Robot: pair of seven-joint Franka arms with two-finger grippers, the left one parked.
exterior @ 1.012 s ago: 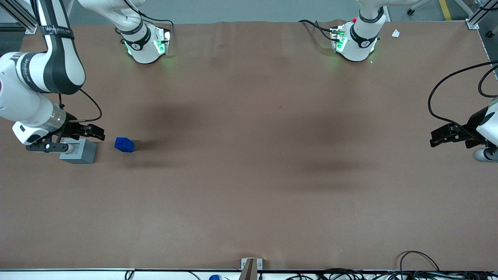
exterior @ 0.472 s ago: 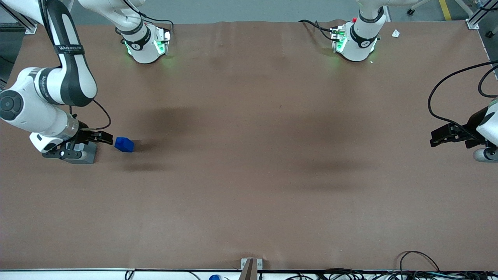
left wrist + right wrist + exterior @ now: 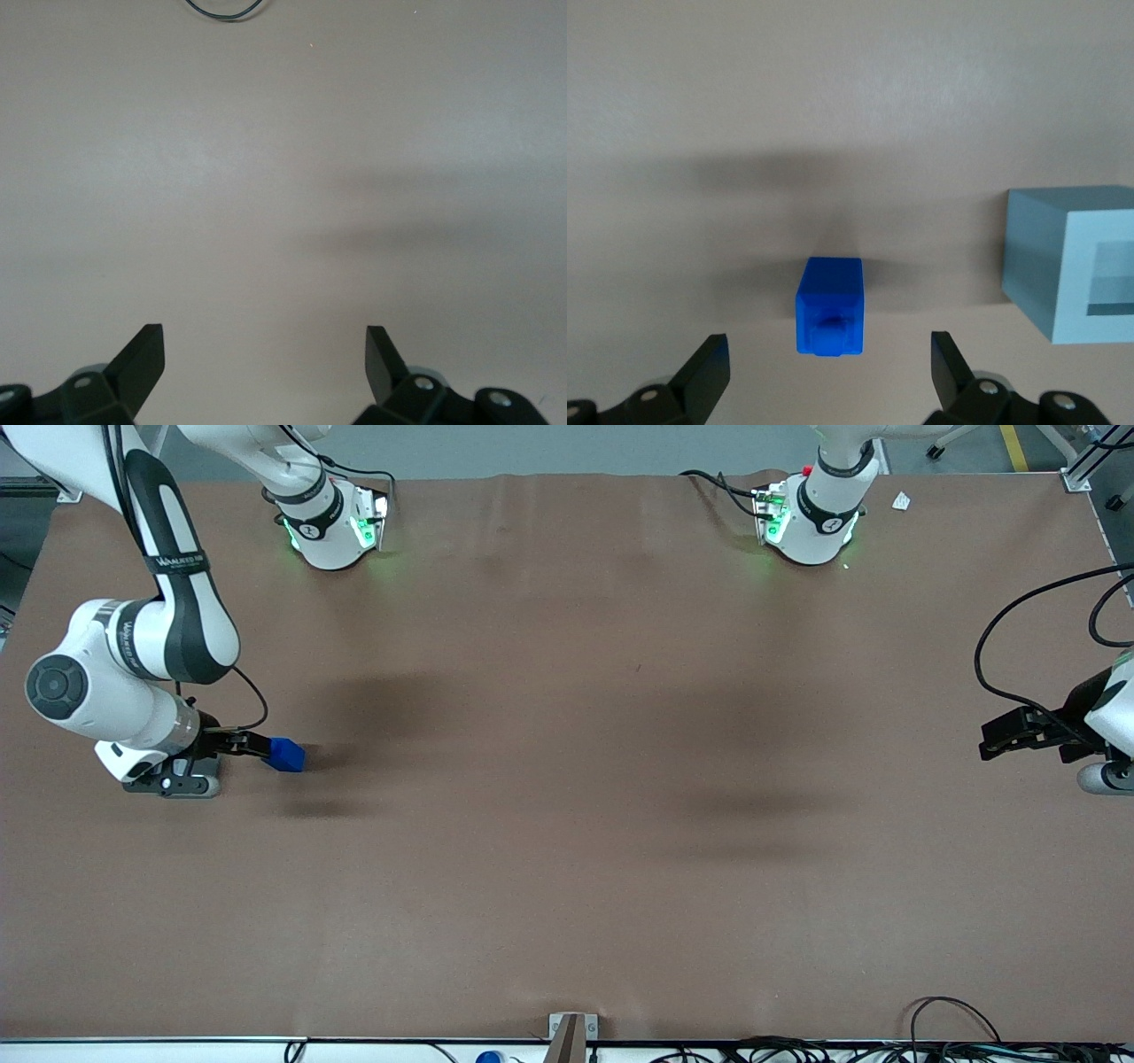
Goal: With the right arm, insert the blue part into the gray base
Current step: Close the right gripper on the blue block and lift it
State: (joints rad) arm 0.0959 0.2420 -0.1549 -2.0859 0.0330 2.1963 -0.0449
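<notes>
Right arm (image 3: 133, 673) bent low over the brown table (image 3: 567, 824), at the working arm's end. Gripper (image 3: 257, 747) hanging well above the blue part (image 3: 285, 755), fingers wide apart, nothing between them yet. In the wrist view, gripper (image 3: 828, 376) seen with one dark fingertip (image 3: 709, 359) on each side of the blue part (image 3: 829, 305), both well clear of it, not touching. Blue part resting on the table, standing upright, with the narrow stepped end turned toward the wrist camera. Gray base (image 3: 1072, 261) standing on the table near the blue part, apart from it, with a strip of bare table between the two. Square recess of the gray base open, nothing in it. In the front view, gray base (image 3: 211, 776) mostly hidden under the wrist of the right arm, only a small gray edge visible, farther toward the working arm's end than the blue part. Soft dark shadow on the table beside the blue part.
</notes>
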